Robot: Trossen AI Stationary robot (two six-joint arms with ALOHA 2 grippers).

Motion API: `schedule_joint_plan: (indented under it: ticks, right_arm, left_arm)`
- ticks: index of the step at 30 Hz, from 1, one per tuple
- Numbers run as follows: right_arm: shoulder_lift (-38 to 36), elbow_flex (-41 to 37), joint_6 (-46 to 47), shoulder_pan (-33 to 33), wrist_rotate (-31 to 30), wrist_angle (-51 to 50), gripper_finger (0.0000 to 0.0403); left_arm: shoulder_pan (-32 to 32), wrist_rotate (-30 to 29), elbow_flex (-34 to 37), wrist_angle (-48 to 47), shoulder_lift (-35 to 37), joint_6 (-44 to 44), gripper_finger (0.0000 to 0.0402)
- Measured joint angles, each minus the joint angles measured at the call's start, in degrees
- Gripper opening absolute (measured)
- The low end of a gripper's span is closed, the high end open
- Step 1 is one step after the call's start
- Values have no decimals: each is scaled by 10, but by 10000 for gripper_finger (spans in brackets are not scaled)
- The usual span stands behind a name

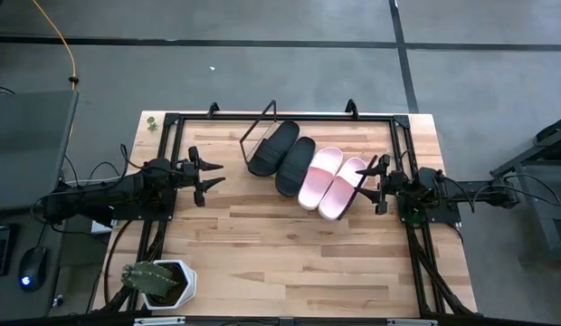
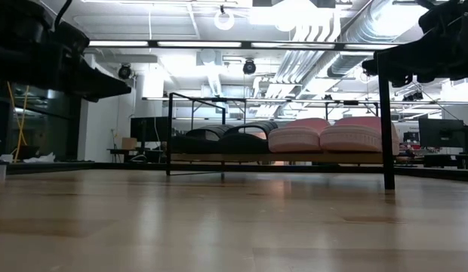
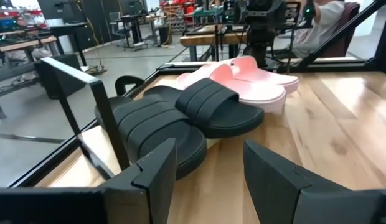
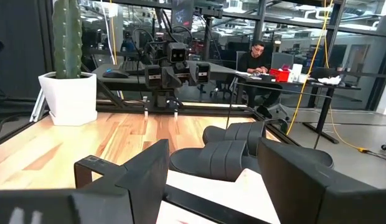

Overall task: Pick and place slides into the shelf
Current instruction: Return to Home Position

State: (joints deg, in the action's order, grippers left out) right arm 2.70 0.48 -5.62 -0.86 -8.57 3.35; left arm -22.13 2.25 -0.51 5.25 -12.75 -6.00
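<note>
Wooden shelf [image 2: 332, 158] holding 4 slides [image 1: 299, 163], left gripper [image 1: 213, 175] spread, right gripper [image 1: 372, 184] spread

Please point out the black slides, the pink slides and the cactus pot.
black slides [image 1: 296, 166]: high view, middle of one slide.
pink slides [image 1: 318, 177]: high view, middle of one slide.
cactus pot [image 1: 190, 279]: high view, white rim.

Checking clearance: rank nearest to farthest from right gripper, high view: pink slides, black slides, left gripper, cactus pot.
1. pink slides, shelf's right end.
2. black slides, shelf's left end.
3. left gripper, table's left side.
4. cactus pot, lower-left table corner.
</note>
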Motion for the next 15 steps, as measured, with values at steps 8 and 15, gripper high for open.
schedule_joint_plan:
  ticks: [8, 15]
  right_arm:
    - [0, 0, 0, 0, 1, -3, 233]
    - [0, 0, -9, 0, 2, -3, 233]
  left_arm:
    - [0, -40, 0, -28, 0, -4, 168]
    - [0, -55, 0, -28, 0, -2, 168]
